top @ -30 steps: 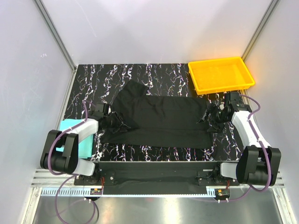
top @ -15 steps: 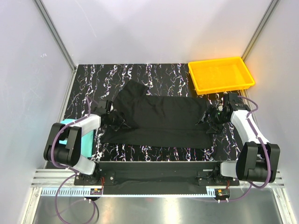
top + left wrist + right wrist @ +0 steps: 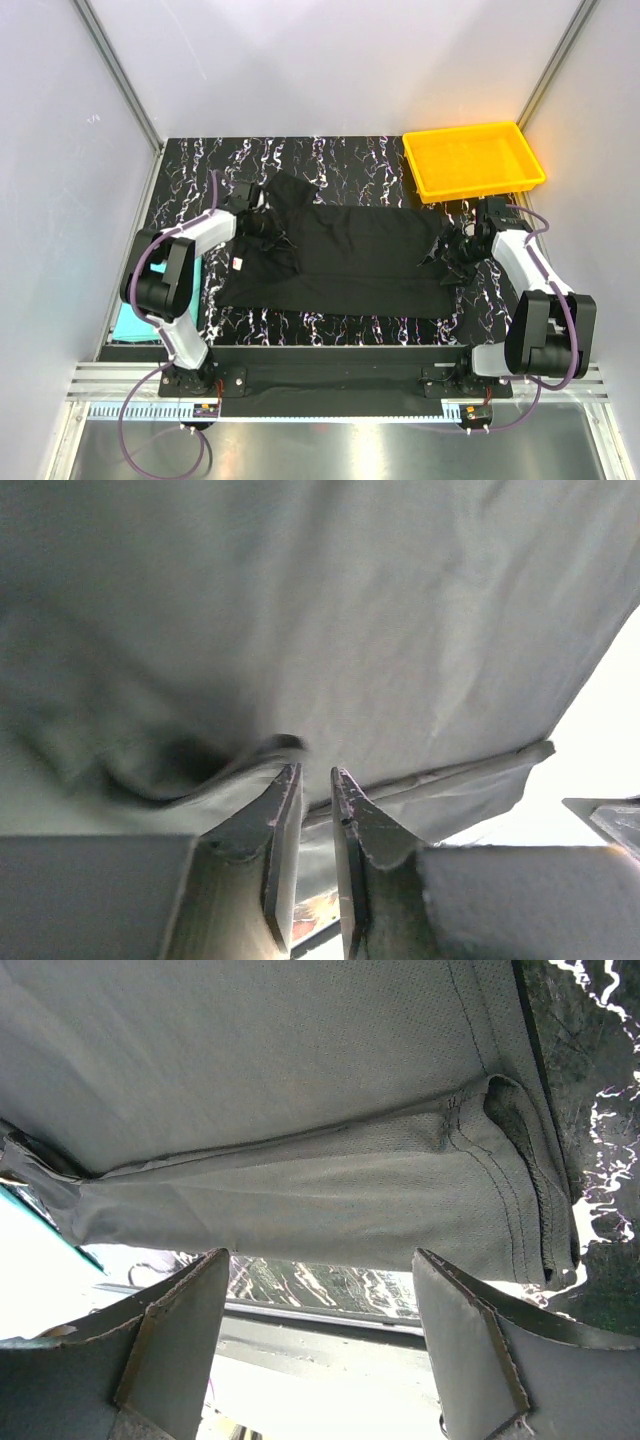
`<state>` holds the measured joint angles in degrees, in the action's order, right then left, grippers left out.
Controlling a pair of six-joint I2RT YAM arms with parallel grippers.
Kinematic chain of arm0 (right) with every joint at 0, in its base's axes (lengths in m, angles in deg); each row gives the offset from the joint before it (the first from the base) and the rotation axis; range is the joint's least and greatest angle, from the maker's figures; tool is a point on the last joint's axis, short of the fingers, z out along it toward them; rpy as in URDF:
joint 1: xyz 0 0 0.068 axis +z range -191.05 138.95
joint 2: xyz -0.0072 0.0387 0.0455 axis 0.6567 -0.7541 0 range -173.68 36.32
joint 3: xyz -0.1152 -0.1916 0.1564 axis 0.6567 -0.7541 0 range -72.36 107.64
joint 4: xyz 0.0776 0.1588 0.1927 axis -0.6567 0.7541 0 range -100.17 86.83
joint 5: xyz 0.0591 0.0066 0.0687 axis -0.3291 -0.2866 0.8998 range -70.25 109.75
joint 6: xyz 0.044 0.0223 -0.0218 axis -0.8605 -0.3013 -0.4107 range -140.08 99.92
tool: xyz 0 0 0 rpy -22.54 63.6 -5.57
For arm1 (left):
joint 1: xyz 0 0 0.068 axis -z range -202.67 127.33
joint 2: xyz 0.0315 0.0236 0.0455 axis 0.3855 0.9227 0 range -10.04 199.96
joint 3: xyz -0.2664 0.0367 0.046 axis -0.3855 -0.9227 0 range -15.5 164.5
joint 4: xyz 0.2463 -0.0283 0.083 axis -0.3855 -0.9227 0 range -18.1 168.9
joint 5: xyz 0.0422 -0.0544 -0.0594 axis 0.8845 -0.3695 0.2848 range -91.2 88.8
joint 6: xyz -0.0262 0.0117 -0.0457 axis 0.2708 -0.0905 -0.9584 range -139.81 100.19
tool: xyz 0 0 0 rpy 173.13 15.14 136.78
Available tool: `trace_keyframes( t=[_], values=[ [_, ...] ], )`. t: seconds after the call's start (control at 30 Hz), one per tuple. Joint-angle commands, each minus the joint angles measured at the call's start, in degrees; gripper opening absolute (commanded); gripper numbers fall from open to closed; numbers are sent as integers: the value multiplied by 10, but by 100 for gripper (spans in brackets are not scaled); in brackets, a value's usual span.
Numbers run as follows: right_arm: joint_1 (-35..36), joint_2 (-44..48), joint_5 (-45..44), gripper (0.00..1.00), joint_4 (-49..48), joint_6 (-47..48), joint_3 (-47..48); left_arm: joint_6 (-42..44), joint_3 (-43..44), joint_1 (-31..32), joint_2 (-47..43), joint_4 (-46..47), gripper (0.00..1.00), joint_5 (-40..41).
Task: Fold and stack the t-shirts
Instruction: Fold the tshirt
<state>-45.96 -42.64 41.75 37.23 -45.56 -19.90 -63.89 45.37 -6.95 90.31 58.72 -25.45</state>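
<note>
From above, the black shirt (image 3: 350,255) is lying spread across the middle of the marbled table (image 3: 340,160). The teal shirt (image 3: 124,322) is peeking out at the table's left edge, close beside it. The left gripper (image 3: 262,222) is sitting over the black shirt's far left part. The right gripper (image 3: 462,248) is sitting at its right end, near the yellow tray (image 3: 475,160).

In the left wrist view, the fingers (image 3: 283,820) are standing almost together, tips against a raised fold of black cloth; whether they are pinching it, I cannot tell.

In the right wrist view, the jaws are gaping wide, released, with the shirt's hemmed edge lying just beyond them.
</note>
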Motion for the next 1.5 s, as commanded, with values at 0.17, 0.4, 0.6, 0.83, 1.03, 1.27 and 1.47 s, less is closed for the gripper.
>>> trace_keyframes(
  t=[0.17, 0.4, 0.6, 0.83, 1.03, 1.27, 1.47],
  values=[
    [3, 6, 5, 82, -19, 2, -7, 158, 81, 60, -39, -26, 20, -37],
    [119, -51, 30, 89, -94, 24, 46, 123, -30, 27, -200, -66, 48, 88],
    [280, -176, 61, 83, -194, 17, 173, 109, -160, -94, -311, -55, 39, 41],
    [376, -353, 98, 79, -208, 41, 344, 121, -177, -116, -243, -21, 32, -12],
    [420, -448, 116, 75, -209, 53, 442, 123, -184, -148, -196, -12, 31, -11],
    [438, -509, 123, 61, -209, 49, 497, 123, -193, -170, -149, -10, 31, -8],
    [438, -535, 121, 52, -208, 43, 512, 128, -193, -177, -125, -9, 31, -7]
  ],
)
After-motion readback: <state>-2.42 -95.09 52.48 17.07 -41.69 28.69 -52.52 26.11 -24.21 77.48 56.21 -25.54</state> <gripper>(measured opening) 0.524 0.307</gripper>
